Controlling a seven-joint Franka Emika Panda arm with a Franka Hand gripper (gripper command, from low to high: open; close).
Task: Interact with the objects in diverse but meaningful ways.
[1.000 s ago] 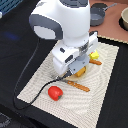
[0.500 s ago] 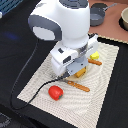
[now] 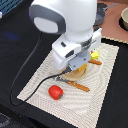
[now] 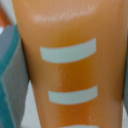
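My gripper (image 3: pixel 76 68) is over the mat's middle, holding the orange-yellow ridged pastry (image 3: pixel 76 73) just above the woven placemat (image 3: pixel 45 80). In the wrist view the pastry (image 4: pixel 67 75) fills the frame, its pale ridges showing, with one grey-teal finger (image 4: pixel 9 75) pressed against its side; the other finger is hidden. The red tomato (image 3: pixel 56 92) lies apart, nearer the mat's front edge. The small yellow block (image 3: pixel 94 55) sits just behind the hand. A thin brown sausage (image 3: pixel 96 62) lies beside the block.
An orange-handled utensil (image 3: pixel 77 86) lies on the mat between the tomato and the pastry. A dark pot (image 3: pixel 102 12) and a pale bowl (image 3: pixel 123 19) stand at the back on the exterior view's right. A black cable (image 3: pixel 20 85) loops over the mat's left edge.
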